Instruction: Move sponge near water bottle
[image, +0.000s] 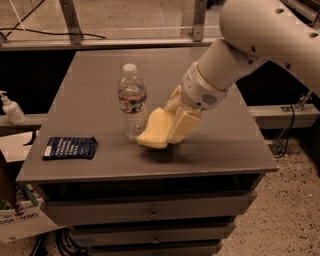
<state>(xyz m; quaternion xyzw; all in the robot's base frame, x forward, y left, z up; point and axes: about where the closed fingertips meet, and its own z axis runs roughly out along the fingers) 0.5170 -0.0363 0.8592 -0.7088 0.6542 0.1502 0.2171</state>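
**Camera view: sponge held just beside the bottle**

Nearest to us we see the drawers (150, 213) under the grey table (227, 147). On the table's front left corner lies a dark blue packet (70, 148), well apart from the rest. Further in, the gripper (173, 132) comes down at a slant from the right, its padded fingers (185, 125) pinching the sponge (154, 130). The sponge hangs tilted just above the tabletop, over its own shadow, right beside the lower part of the water bottle (132, 102). The bottle stands upright with its cap on. Behind, the white arm (260, 35) rises to the upper right. Off the table to the left stands a white pump bottle (11, 109).
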